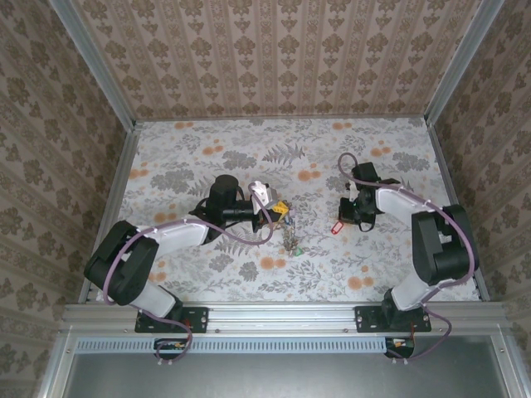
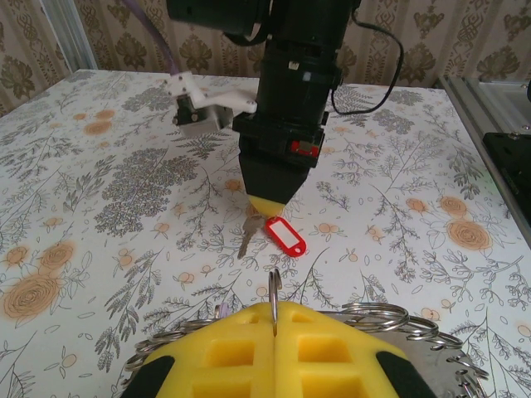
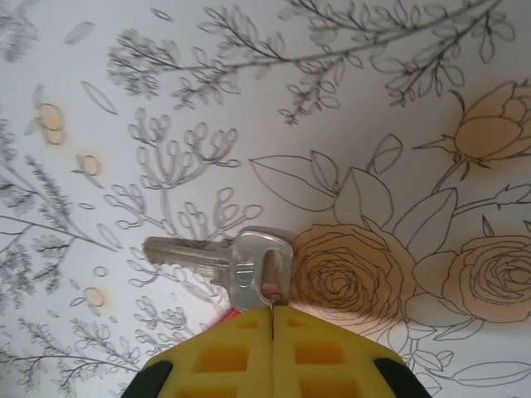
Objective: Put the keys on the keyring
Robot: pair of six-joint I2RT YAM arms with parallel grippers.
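Keyring (image 2: pixel 273 283) — a thin silvery wire hoop — stands edge-on in the seam of the left tool (image 2: pixel 274 310), whose two yellow pads, moulded with square recesses, are pressed fully together on it. More bright wire loops (image 2: pixel 375 314) fan out low on either side of those pads. From above, a small bunch of keys (image 1: pixel 290 235) and rings hangs above the bench from this tool's tip, where the keyring is.

The right tool (image 3: pixel 272 315) is likewise closed tight, pinching the fine wire loop at the head of one silver key (image 3: pixel 217 262). That key lies flat on the bench, and a glossy red tag (image 2: pixel 284 235), a rounded oblong with a pale insert, lies touching it.

Seen from the left wrist, the right tool's black body stands nose-down straight ahead, with the key and tag between the two tools — the nearest thing in the way. The tools are near each other, not touching.

The bench (image 1: pixel 207 153) is flat and matt, printed with grey foliage and orange flowers. Open surface runs from both tools to the far wall. Aluminium rails (image 1: pixel 449 178) edge the left and right sides, and patterned wallpaper panels (image 1: pixel 274 58) rise beyond them.
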